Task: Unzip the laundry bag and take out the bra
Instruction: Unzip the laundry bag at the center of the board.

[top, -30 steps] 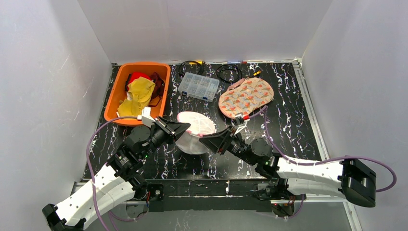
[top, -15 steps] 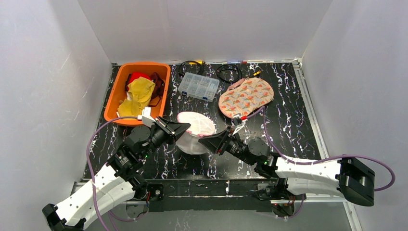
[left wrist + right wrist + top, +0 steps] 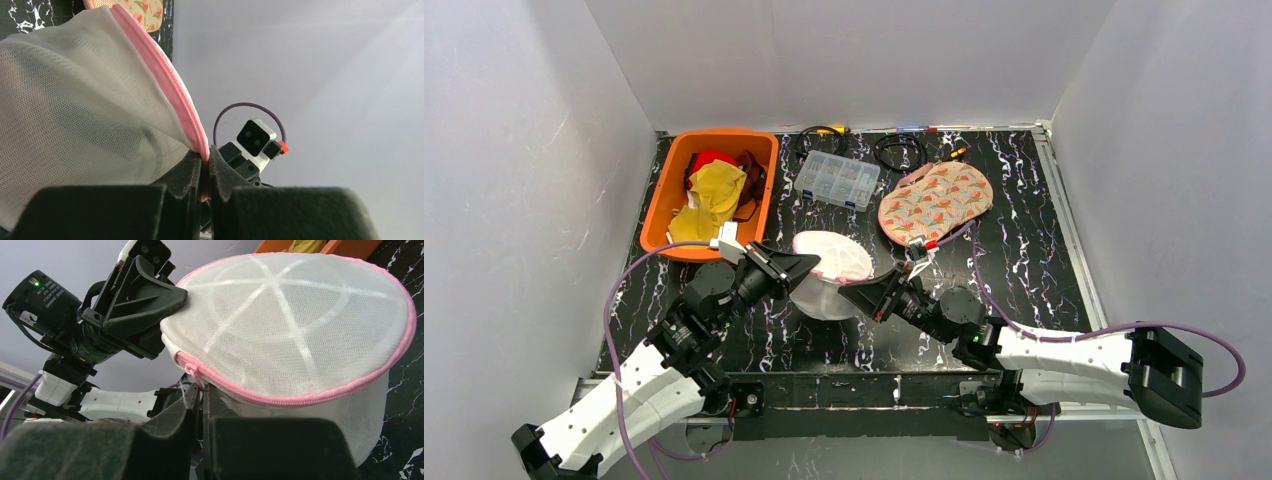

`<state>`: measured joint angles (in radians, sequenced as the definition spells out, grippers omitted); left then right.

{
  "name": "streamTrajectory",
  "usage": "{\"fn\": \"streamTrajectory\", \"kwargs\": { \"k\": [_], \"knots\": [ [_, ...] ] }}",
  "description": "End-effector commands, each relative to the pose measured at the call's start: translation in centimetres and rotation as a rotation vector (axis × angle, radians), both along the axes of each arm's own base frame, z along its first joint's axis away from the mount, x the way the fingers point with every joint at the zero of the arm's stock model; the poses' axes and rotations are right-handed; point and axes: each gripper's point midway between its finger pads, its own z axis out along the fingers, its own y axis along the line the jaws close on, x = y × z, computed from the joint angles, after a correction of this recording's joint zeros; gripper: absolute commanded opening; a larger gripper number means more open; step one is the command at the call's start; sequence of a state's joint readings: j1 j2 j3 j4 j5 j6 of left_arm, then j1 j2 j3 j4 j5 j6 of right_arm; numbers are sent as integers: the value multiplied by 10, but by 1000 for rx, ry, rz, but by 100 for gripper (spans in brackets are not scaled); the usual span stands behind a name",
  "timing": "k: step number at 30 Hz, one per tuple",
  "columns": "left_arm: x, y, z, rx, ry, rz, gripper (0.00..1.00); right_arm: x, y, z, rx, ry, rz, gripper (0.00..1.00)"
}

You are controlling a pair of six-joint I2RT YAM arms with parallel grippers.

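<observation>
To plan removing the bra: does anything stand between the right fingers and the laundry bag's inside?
Yes. The pink zipper runs closed along the laundry bag's visible rim, so mesh covers the inside. The right fingers are at the zipper pull.

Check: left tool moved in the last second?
No. The left tool keeps the same spot beside the orange bin, shut on the laundry bag.

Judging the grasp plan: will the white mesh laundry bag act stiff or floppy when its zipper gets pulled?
Likely semi-stiff: the mesh laundry bag keeps a round dome over white ribs, though its side mesh creases. Probably light: the left gripper tilts it by one edge pinch. It may twist when the right gripper tugs the zipper pull.
</observation>
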<state>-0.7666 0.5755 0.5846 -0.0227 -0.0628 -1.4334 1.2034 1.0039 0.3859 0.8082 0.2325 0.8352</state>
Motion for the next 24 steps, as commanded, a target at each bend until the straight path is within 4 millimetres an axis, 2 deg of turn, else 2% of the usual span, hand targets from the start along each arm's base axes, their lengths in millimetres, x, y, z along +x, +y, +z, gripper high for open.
{"fn": "streamTrajectory", "kwargs": {
  "k": [1, 9, 13, 17, 21, 24],
  "knots": [
    [-2, 2, 23, -61, -56, -4, 0, 5, -3, 27, 57, -27, -26, 11],
    [0, 1, 12, -48, -44, 3, 0, 5, -12, 20, 5, -45, -44, 2],
    [0, 1, 7, -42, -40, 3, 0, 7, -17, 14, -18, -40, -63, 1],
    [0, 2, 2, -26, -38, 4, 0, 12, -23, 2, -76, -31, -97, 1],
    [1, 4, -5, 0, -43, 13, 0, 17, -34, -18, -184, -18, -145, 1],
    [2, -2, -12, 22, -47, -14, 0, 20, -43, -32, -267, -19, -168, 1]
  ]
}}
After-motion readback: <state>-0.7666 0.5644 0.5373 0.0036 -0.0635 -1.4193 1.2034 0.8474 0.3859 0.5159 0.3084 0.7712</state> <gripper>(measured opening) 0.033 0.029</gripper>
